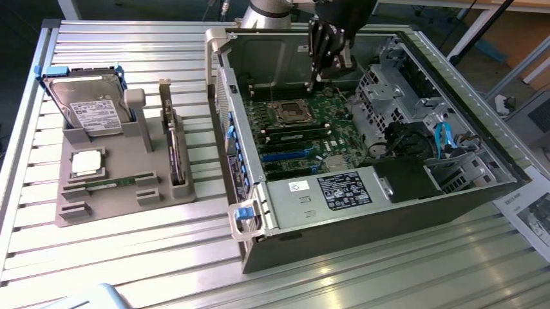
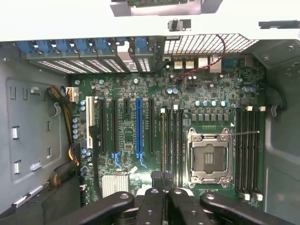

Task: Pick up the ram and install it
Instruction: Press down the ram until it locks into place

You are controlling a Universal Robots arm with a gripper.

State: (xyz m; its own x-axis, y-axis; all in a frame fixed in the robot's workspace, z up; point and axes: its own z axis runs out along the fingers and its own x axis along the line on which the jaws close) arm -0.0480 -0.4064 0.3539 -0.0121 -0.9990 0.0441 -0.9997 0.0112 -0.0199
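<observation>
Over on the exterior view's left sits a gray holder [image 1: 129, 206], and the ram [image 1: 112, 185] stands on its long edge in it near the front. It is a thin green strip, and I can be sure of just one. I think it will feel light and stiff, but it could snap or scratch. I would pinch it by its long bare top edge, not on the little black chips. The holder also has one hard drive [image 1: 86, 106] standing up at the back, one square silver chip [image 1: 86, 162] and one dark card [image 1: 176, 158] standing on its edge. Next comes one open case [image 1: 344, 199] with one green board [image 1: 318, 129] inside. The board has one empty socket [image 2: 208, 159], with four long black slots [image 2: 172, 140] on one side and four more on the other. My gripper [image 1: 316, 80] hangs inside the case over the board, well apart from the ram. My fingers [image 2: 152, 206] are pressed together, just above the slots. I cannot tell if anything thin is between them.
</observation>
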